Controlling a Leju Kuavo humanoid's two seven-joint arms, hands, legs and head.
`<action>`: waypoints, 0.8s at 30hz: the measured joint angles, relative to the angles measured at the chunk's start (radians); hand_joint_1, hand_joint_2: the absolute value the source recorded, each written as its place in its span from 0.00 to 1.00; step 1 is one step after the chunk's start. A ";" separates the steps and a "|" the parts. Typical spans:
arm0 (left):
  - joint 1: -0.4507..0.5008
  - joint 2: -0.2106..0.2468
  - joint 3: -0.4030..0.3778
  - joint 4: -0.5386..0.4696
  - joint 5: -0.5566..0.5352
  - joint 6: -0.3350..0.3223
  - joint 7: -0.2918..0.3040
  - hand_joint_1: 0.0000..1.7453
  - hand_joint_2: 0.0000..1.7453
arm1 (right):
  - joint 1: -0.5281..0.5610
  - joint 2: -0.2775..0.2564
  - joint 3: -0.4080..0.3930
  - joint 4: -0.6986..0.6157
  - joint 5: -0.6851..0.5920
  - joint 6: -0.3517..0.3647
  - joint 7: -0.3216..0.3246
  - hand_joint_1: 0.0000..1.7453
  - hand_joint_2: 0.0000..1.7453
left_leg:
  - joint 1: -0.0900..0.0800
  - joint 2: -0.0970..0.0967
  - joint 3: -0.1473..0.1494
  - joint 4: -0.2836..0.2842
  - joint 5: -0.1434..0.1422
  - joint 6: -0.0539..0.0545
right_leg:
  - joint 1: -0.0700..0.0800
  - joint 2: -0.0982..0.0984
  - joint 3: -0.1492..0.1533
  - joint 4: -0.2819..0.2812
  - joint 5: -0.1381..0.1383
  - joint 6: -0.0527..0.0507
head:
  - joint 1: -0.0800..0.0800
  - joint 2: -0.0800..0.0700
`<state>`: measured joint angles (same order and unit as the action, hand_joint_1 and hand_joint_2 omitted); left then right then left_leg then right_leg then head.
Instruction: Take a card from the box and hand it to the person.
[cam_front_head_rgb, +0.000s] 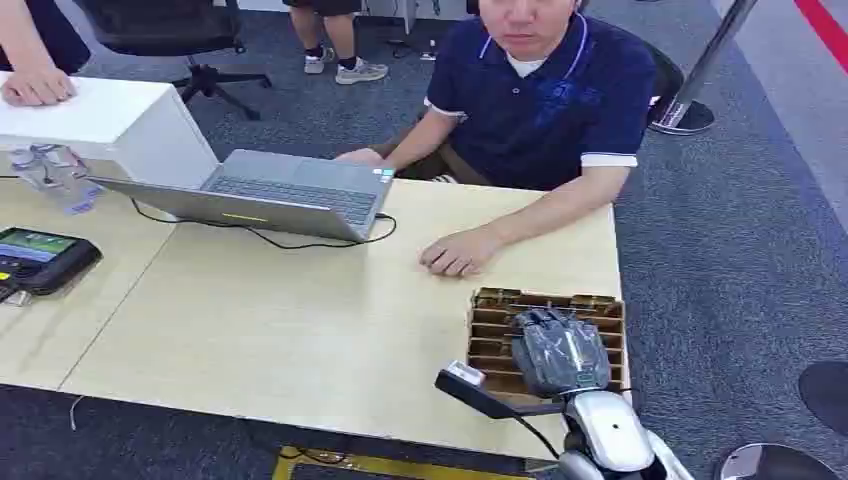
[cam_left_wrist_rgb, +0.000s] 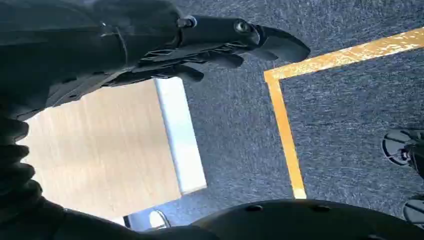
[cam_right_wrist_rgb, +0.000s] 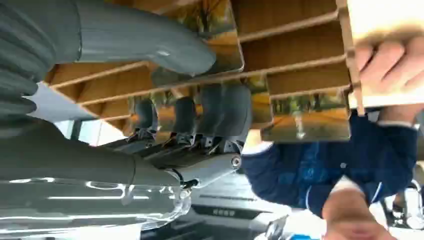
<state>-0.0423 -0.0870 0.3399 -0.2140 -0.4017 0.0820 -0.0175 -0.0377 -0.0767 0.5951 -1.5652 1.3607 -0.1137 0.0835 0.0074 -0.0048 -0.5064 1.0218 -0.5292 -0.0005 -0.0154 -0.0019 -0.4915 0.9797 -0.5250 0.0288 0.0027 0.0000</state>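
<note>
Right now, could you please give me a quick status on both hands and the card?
Right hand down in the box, fingers on a card, not lifted. Left hand hangs empty, fingers apart. Person's hand rests beside box.

Light wooden table (cam_front_head_rgb: 280, 320), standing on grey carpet (cam_front_head_rgb: 740, 250). On it:
- grey laptop (cam_front_head_rgb: 270, 195), open, at the far edge, a black cable (cam_front_head_rgb: 300, 240) trailing along its front;
- dark handheld device with a lit screen (cam_front_head_rgb: 40, 255), near the left edge;
- clear plastic bottles (cam_front_head_rgb: 50, 170), beside a white box-like unit (cam_front_head_rgb: 110, 120) at the far left.

Black office chair (cam_front_head_rgb: 190, 30) behind the table. Yellow floor tape (cam_left_wrist_rgb: 285, 125) marking a corner on the carpet.
</note>
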 joint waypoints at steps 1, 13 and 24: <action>0.000 0.000 0.000 0.000 0.000 0.000 0.000 0.00 1.00 | -0.003 0.002 0.000 0.010 -0.007 -0.001 -0.003 0.63 1.00 | 0.000 0.000 0.000 0.000 0.000 0.000 | 0.000 0.000 0.000 0.000 0.000 0.000 | 0.000 0.000; 0.000 0.000 0.005 0.000 -0.002 0.000 0.000 0.00 1.00 | -0.008 0.003 0.000 0.048 -0.020 -0.006 -0.011 0.64 1.00 | 0.000 0.000 0.001 0.000 0.000 0.000 | 0.000 0.000 0.000 0.000 0.000 0.000 | 0.000 0.000; 0.000 0.000 0.010 0.000 -0.002 -0.002 -0.001 0.00 1.00 | -0.009 0.010 0.000 0.060 -0.020 -0.006 -0.011 0.74 1.00 | 0.000 0.000 0.001 0.000 0.000 0.000 | 0.000 0.000 0.000 0.000 0.000 0.000 | 0.000 0.000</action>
<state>-0.0423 -0.0870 0.3502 -0.2140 -0.4040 0.0805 -0.0183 -0.0469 -0.0664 0.5955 -1.5053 1.3409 -0.1202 0.0729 0.0074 -0.0047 -0.5055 1.0218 -0.5289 -0.0008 -0.0154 -0.0016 -0.4910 0.9797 -0.5248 0.0288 0.0027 0.0000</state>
